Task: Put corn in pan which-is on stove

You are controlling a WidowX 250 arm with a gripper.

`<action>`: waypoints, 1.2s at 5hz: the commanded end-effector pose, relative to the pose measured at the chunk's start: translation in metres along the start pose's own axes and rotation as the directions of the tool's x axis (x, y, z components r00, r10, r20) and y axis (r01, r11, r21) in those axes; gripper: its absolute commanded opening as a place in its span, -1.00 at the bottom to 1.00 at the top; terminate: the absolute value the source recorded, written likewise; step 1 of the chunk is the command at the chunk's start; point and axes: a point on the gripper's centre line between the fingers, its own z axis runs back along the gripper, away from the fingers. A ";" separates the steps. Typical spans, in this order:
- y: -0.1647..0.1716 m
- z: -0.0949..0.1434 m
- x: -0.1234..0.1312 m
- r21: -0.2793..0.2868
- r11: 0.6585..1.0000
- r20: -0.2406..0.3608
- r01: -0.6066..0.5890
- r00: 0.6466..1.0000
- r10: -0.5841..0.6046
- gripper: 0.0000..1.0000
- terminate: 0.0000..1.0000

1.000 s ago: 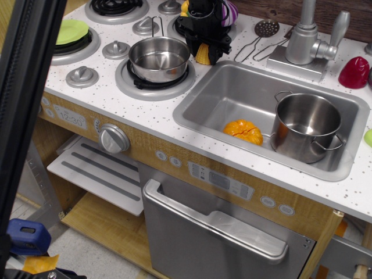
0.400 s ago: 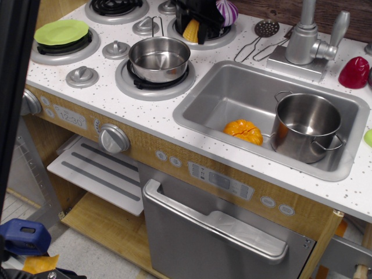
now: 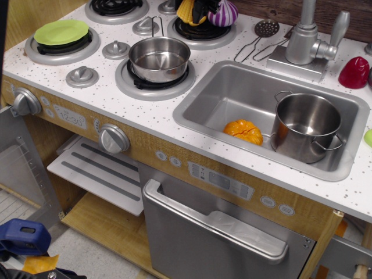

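Observation:
The corn (image 3: 185, 10), a small yellow bumpy piece, hangs at the top edge of the view over the back right burner. My gripper (image 3: 195, 4) is mostly cut off by the frame; only its black fingertips (image 3: 201, 6) show, closed around the corn. The pan (image 3: 158, 58), shallow shiny steel with a thin wire handle, sits empty on the front right burner of the stove (image 3: 107, 93), in front of and a little left of the corn.
A purple striped toy (image 3: 224, 13) lies next to the corn. A green plate (image 3: 61, 32) covers the left burner. The sink (image 3: 232, 87) holds an orange pumpkin toy (image 3: 243, 131) and a steel pot (image 3: 305, 125). Faucet (image 3: 305, 40) and red toy (image 3: 354, 72) stand behind.
The gripper has risen and moved back from beside the pan towards the top edge, carrying the corn with it. The dark bar at the left has swung out of view.

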 end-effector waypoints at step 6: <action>0.037 0.021 -0.043 -0.061 0.983 0.107 -0.173 0.978 0.179 1.00 -1.00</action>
